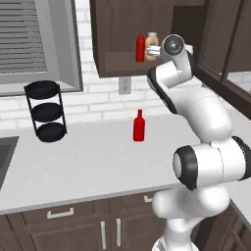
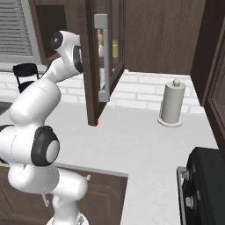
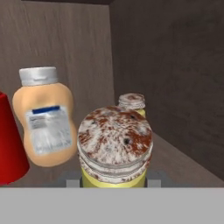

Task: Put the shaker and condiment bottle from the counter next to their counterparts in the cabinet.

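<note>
The arm reaches up into the cabinet point(image 1: 117, 44), its wrist at the open front on the right side of the shelf. In the hand view the shaker point(image 3: 114, 148) sits right in front of the camera, its flat white top mottled with reddish-brown facing the lens and its yellow body below. The tool point(image 3: 113, 183) has a grey fingertip at each side of the shaker's base, so it looks to be pinching the shaker, though the contact itself is hidden by the lower edge.

Just behind the shaker and slightly right stands the small yellow-green shaker point(image 3: 132, 104), near the cabinet's right wall. To the left stands the tan-orange bottle point(image 3: 43, 127) with a pale cap and light label. A taller red bottle point(image 1: 140, 48) stands on the shelf just left of the tan-orange one.

The condiment bottle point(image 1: 139, 126) stands upright on the tabletop point(image 1: 73, 162), below the cabinet and well apart from the arm. At the far left of the tabletop is a black three-tier rack point(image 1: 45, 112). In the right base view the glass-panelled door point(image 2: 103, 57) stands open, and a paper towel roll point(image 2: 171, 103) stands farther right.
</note>
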Robot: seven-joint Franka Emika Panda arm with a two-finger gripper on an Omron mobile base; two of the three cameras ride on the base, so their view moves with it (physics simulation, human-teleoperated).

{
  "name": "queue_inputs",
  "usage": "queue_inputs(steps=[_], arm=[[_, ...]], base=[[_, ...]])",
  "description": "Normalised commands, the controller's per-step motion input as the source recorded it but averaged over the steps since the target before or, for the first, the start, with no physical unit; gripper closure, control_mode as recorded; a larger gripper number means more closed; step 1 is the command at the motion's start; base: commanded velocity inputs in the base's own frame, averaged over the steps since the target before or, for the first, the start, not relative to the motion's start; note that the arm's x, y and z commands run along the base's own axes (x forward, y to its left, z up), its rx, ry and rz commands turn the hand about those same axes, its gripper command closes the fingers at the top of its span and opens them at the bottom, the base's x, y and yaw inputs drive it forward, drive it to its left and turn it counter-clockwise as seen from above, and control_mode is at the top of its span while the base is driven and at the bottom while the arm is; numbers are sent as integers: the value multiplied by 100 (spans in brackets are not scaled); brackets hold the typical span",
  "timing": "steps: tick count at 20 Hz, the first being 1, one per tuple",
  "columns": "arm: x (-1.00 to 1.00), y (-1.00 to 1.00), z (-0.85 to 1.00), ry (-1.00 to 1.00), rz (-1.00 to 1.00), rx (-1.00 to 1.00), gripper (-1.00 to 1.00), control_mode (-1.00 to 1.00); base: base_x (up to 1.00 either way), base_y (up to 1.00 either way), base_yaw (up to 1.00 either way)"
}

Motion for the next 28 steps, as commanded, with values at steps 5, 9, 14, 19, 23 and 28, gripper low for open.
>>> queue_inputs(steps=[5,9,14,19,23,28], arm=[[16,-4,0,0,0,0,100,-100],[11,-6,0,0,0,0,100,-100],[3,-5,0,0,0,0,100,-100],[1,-3,-3,0,0,0,100,-100],[4,-3,-6,0,0,0,100,-100],[10,-3,-8,0,0,0,-100,-100]], base=[[0,0,0],[0,0,0],[0,0,0],[0,0,0],[0,0,0],[0,0,0]])
